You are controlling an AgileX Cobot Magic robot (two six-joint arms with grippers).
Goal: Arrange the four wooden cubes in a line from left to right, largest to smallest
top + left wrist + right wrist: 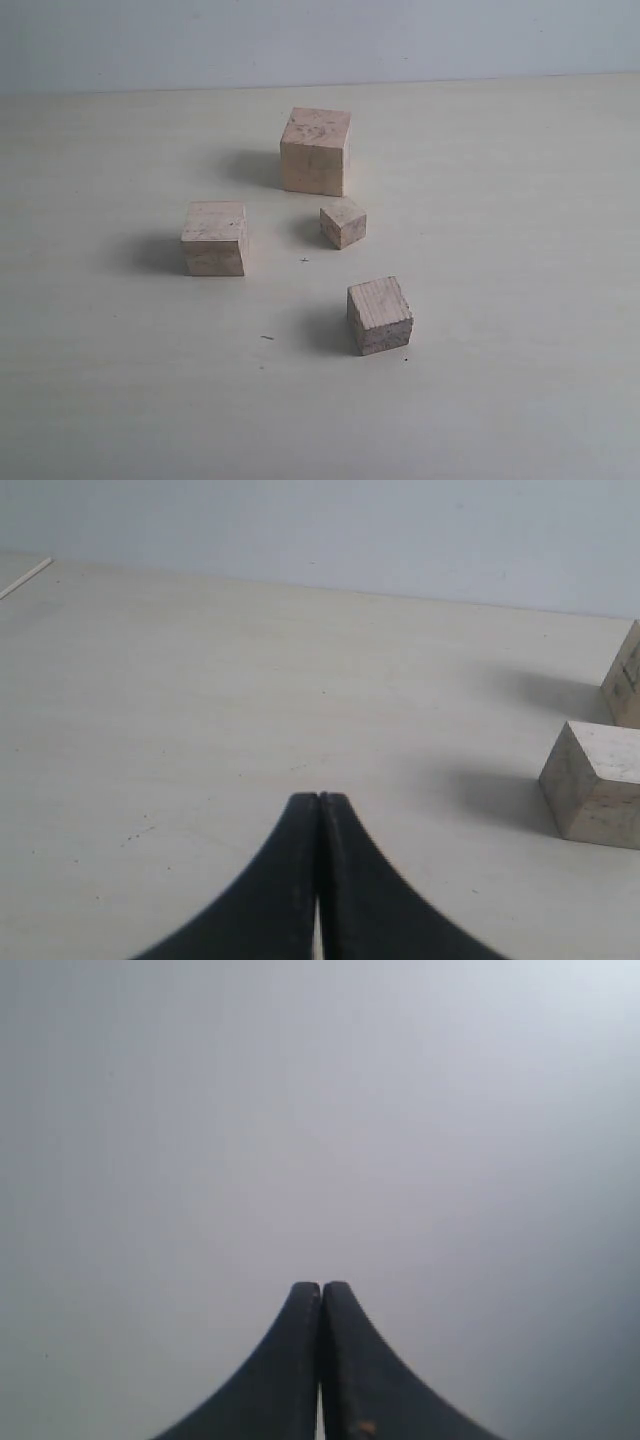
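Four pale wooden cubes stand apart on the table in the exterior view. The largest cube (316,151) is at the back. The second-largest cube (214,238) is to the left. The smallest cube (343,223) lies in the middle, turned at an angle. The third cube (379,315) is nearest the front. No arm shows in the exterior view. My left gripper (319,798) is shut and empty, well above the table, with one cube (596,782) and the edge of another cube (626,676) off to its side. My right gripper (321,1286) is shut, facing only blank grey.
The pale tabletop (520,250) spreads wide around the cubes. A light wall (320,40) rises behind its far edge. A few small dark specks (267,338) mark the surface near the front cube.
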